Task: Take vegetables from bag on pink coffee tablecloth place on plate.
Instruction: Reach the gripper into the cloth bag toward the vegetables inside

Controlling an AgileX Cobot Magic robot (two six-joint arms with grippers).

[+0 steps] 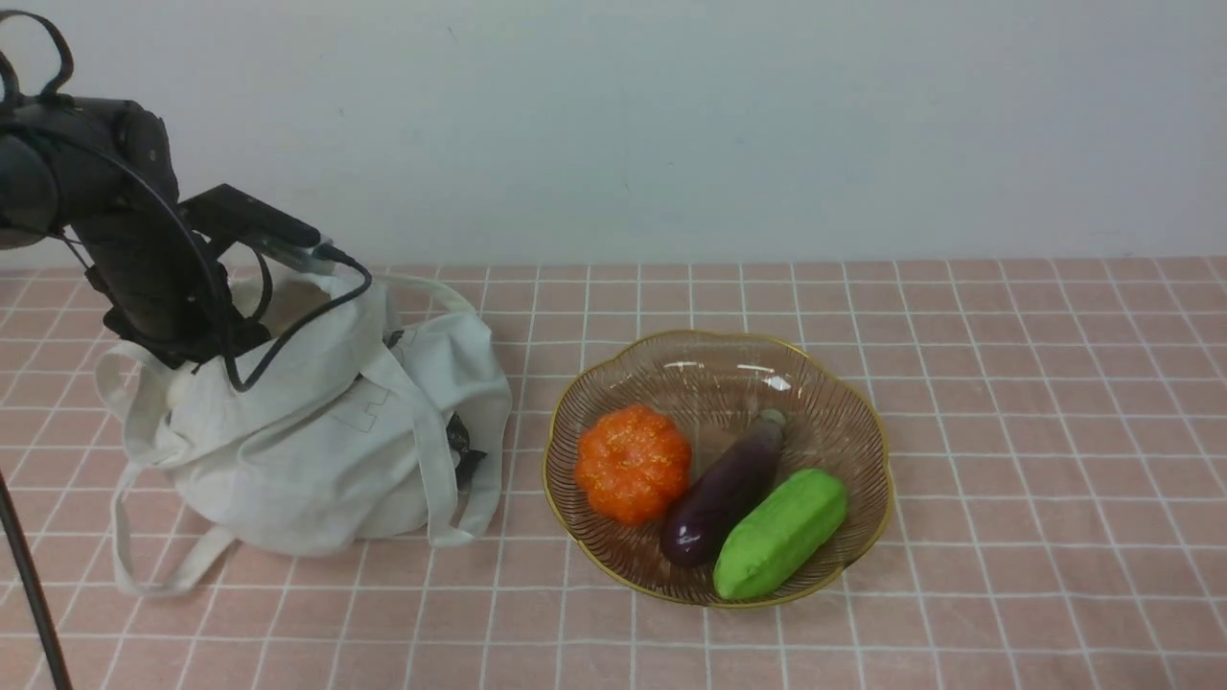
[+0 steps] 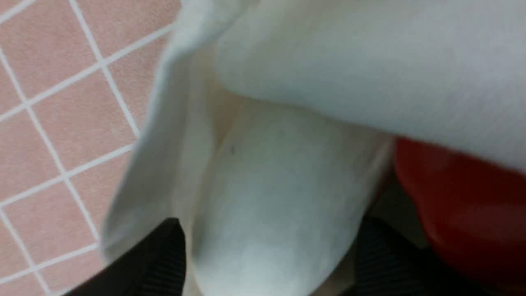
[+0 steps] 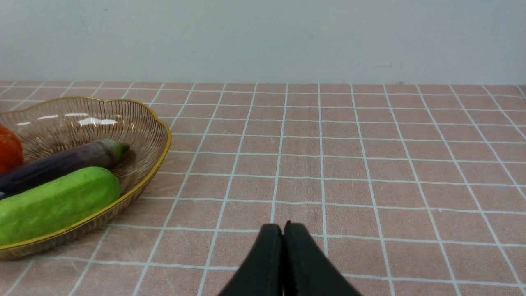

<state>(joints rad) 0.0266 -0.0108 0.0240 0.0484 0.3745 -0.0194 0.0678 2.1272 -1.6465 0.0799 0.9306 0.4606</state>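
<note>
The off-white cloth bag (image 1: 326, 431) stands at the left on the pink gridded tablecloth (image 1: 1007, 383). My left arm (image 1: 144, 259) reaches down into its mouth, so the gripper is hidden in the front view. In the left wrist view my left gripper (image 2: 271, 222) has a black finger (image 2: 164, 255) on each side of the smooth white radish (image 2: 279, 197), pressed close to it; its leafy top is hidden. The amber glass plate (image 1: 844, 383) sits at centre. My right gripper (image 3: 283, 226) is shut and empty over bare cloth to the right of the plate (image 3: 156, 123).
On the plate lie an orange pumpkin (image 1: 633, 462), a purple eggplant (image 1: 724, 489) and a green cucumber-like vegetable (image 1: 781, 532). A red object (image 2: 464, 205) lies in the bag beside the radish. Bag straps (image 1: 125, 537) trail on the cloth. A white wall stands behind.
</note>
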